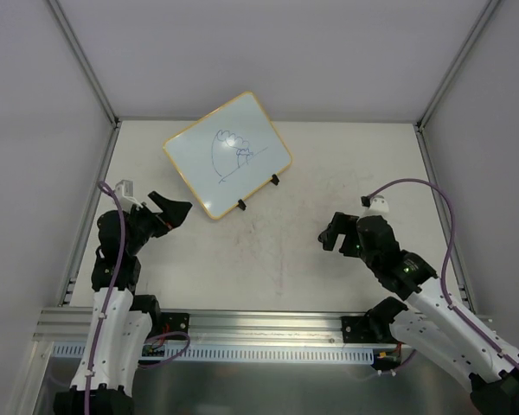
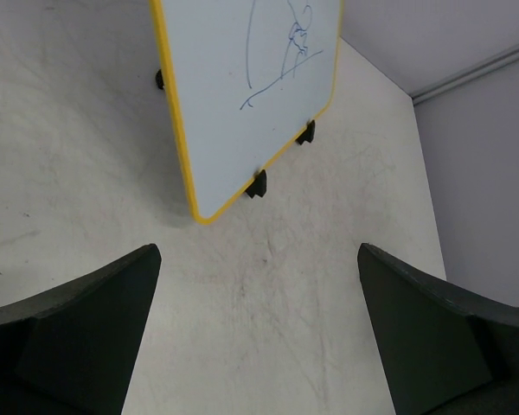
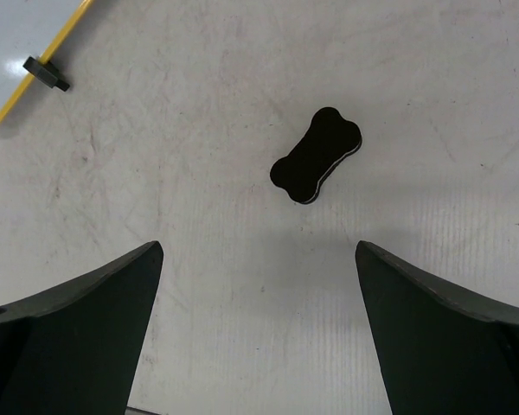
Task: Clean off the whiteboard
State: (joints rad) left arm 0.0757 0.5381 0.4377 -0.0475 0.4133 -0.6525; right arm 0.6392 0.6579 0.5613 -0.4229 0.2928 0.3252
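Observation:
The whiteboard (image 1: 227, 154) has a yellow frame, two black clip feet and blue pen scribbles, and stands tilted at the back left of the table. It also shows in the left wrist view (image 2: 242, 78), and its corner shows in the right wrist view (image 3: 17, 26). My left gripper (image 1: 171, 210) is open and empty, just short of the board's near left corner; in its own view (image 2: 259, 251) only bare table lies between the fingers. My right gripper (image 1: 331, 232) is open and empty (image 3: 259, 246). A black bone-shaped eraser (image 3: 317, 156) lies flat on the table ahead of it.
The white table (image 1: 268, 259) has faint smudges. Grey walls and metal posts (image 1: 85, 60) enclose it on three sides. An aluminium rail (image 1: 259, 322) runs along the near edge by the arm bases. Only the eraser's end shows in the top view.

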